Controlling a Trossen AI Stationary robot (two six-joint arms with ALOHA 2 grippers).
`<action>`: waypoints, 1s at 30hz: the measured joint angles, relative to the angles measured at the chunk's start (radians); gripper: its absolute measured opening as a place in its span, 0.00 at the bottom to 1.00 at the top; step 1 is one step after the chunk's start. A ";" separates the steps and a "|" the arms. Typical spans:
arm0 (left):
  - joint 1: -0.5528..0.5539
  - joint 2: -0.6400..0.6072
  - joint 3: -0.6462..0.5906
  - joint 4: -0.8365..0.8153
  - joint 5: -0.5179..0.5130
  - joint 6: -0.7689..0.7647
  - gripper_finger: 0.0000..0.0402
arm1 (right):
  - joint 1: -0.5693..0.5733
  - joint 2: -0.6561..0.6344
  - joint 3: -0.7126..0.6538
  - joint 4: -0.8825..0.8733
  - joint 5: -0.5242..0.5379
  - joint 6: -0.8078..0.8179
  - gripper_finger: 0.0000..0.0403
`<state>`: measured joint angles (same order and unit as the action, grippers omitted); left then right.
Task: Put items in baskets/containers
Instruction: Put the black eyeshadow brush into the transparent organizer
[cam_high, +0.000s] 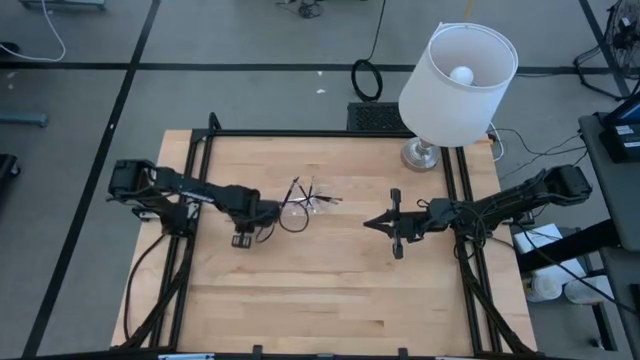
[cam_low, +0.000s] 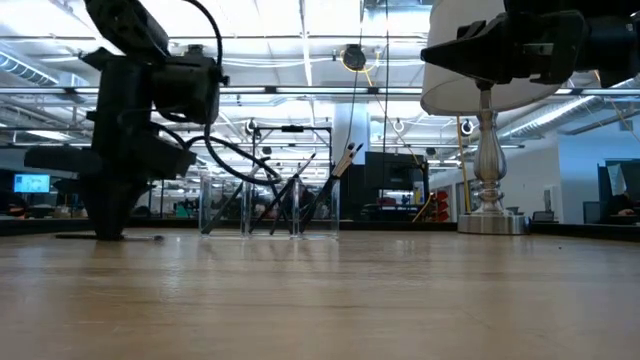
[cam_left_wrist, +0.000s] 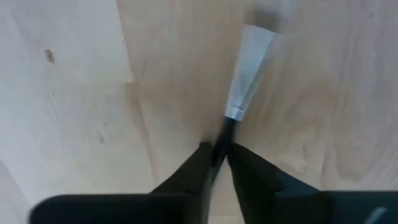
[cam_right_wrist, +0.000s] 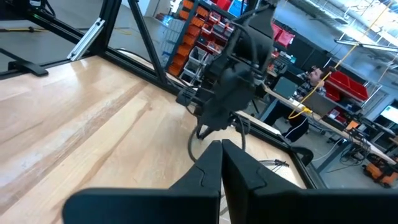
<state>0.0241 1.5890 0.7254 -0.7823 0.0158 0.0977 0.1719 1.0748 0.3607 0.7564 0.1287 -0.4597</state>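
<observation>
My left gripper (cam_left_wrist: 219, 151) is down at the wood, just left of the clear container (cam_low: 270, 210), and its fingers (cam_left_wrist: 186, 177) are pinched on the dark handle of one brush (cam_left_wrist: 247, 71). The grip sits right behind the metal ferrule, with the pale flat tip lying ahead of me on the table (cam_high: 330, 290). I judge this thing to be very light and stiff, a thin stick that could pivot or slip between my pads if I squeeze off-centre. Holding near the ferrule, close to where the weight sits, looks like the sound place; the bristle end seems too soft to take.

The container stands near the middle of the table, transparent and hard to make out against the grain. In the low view several dark brushes (cam_low: 300, 190) lean inside it, ends poking above the rim. The walls look thin and light, so I expect a careless nudge could shift it.

Farther right, my right gripper (cam_high: 383, 223) hangs above the wood with its fingers closed on nothing, well apart from the container. The white lamp (cam_high: 455, 75) stands at the far right corner.
</observation>
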 joint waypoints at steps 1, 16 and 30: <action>-0.022 0.002 0.000 0.001 -0.009 -0.031 0.14 | 0.000 0.000 0.000 0.000 0.000 0.001 0.00; -0.313 0.015 0.088 0.214 0.026 -0.361 0.07 | 0.000 0.000 0.000 -0.006 0.000 0.059 0.00; -0.442 0.235 0.184 0.491 0.016 -0.451 0.01 | 0.000 0.001 0.001 -0.009 -0.002 0.107 0.00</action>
<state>-0.4174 1.8236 0.9091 -0.2909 0.0321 -0.3537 0.1719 1.0756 0.3618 0.7475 0.1265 -0.3528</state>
